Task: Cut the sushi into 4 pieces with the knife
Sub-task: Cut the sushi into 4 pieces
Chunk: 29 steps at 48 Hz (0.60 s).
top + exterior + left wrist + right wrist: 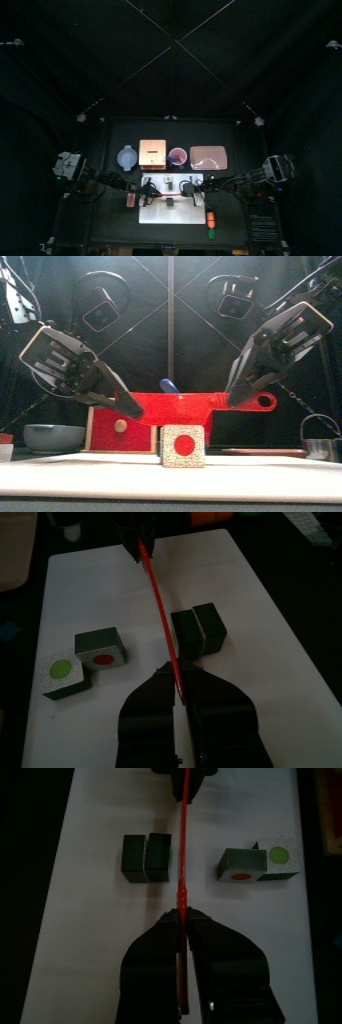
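Nearest the front edge stands a sushi piece with a red centre (183,446), upright on the white cutting board (80,476), which lies on the table. Farther back, as my left wrist view shows, lie another red-centred piece and a green-centred piece (62,672), tipped so its face points up. These two are plainly cut free.

My left tool (177,677) is clenched on the blade end of the red toy knife (160,612), and my right tool (181,918) is clenched on its handle end, so the knife spans edge-on between them across the board. It runs through the gap between the two free pieces on one side and a pair of dark green blocks (198,627), the front piece among them, on the other, and it touches neither group.

That pair stands side by side with a thin seam between the blocks. I cannot tell whether the seam is a finished cut or only the joint where they come apart.

I judge the task mostly done: two pieces are separate and the roll is halved. What may be left is one last cut down the pair's seam, or nothing if they are already parted.
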Available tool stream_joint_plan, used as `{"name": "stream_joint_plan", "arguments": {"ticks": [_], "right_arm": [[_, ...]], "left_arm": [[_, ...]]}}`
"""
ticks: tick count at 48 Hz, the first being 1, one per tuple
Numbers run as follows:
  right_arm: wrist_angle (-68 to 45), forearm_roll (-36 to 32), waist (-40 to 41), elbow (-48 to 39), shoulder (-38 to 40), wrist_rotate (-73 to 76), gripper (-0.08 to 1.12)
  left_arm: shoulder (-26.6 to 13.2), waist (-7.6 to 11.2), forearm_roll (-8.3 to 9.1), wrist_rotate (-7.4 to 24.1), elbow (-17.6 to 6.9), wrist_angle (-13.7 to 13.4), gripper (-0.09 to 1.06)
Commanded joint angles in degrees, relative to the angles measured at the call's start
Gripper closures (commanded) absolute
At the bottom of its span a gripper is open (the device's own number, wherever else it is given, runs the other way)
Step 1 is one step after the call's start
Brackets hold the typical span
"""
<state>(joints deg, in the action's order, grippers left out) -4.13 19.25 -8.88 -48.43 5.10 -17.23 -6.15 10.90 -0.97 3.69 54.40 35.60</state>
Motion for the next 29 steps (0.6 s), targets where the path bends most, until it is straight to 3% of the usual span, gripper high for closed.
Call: {"name": "stream_joint_plan", "arguments": {"ticks": [1, 29], "right_arm": [[-1.05, 0.26, -0.44, 1.05, 1.49, -0.18, 1.02], [-1.32, 2.29, -2.11, 1.49, -1.58, -0.18, 1.02]], "left_arm": [[0.62, 1.05, 0.09, 0.09, -1.58, 0.44, 0.61], [-2.37, 3.34, -0.35, -0.09, -2.20, 0.44, 0.61]]}}
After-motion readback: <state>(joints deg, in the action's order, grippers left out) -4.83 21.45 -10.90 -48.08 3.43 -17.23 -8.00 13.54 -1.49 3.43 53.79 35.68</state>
